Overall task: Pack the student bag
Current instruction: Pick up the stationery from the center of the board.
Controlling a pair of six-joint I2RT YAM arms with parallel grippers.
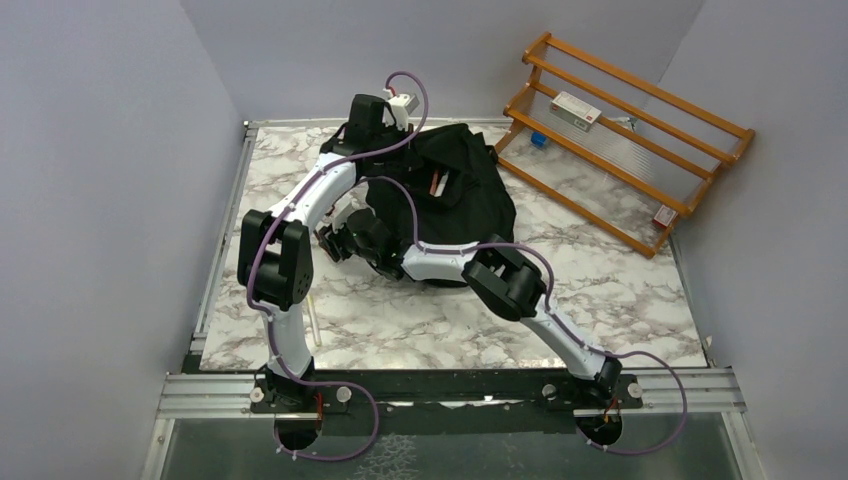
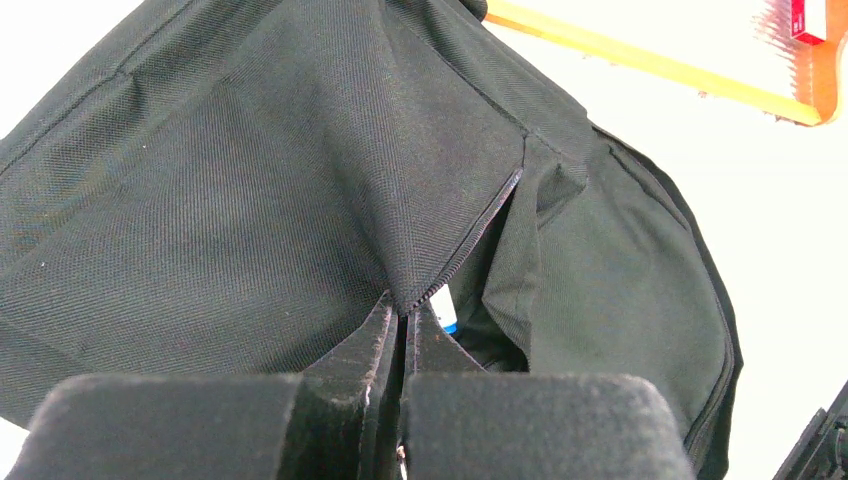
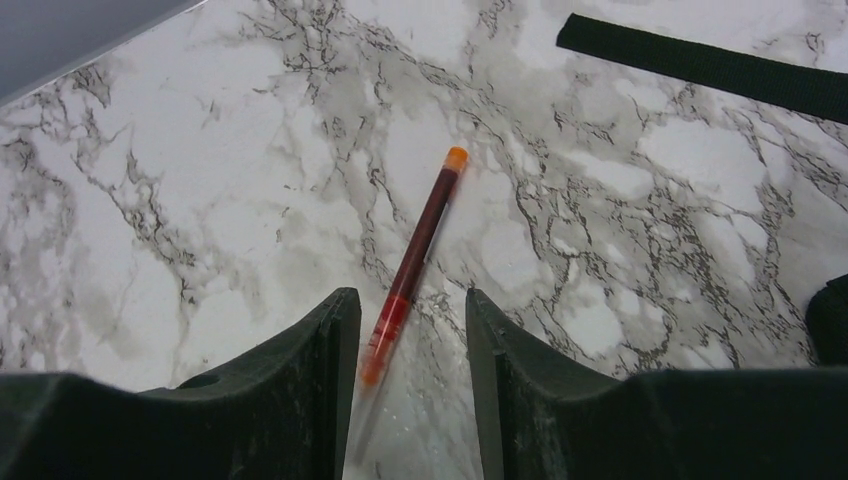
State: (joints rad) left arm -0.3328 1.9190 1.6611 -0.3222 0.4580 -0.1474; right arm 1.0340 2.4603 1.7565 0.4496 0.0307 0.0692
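I am pinching the student bag [image 2: 250, 200] by its zipper edge, left gripper [image 2: 403, 330] pressed together, at the far middle of the table [image 1: 400, 320] (limp fabric, I judge, so the seam grips best). Something white and blue [image 2: 444, 306] is showing inside. My right gripper [image 3: 412, 330] is hanging spread over a red pen [image 3: 415, 240].

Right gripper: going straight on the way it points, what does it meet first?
The red pen on the table, its near end lying between the open jaws; after that probably the table itself, though depth is unclear.
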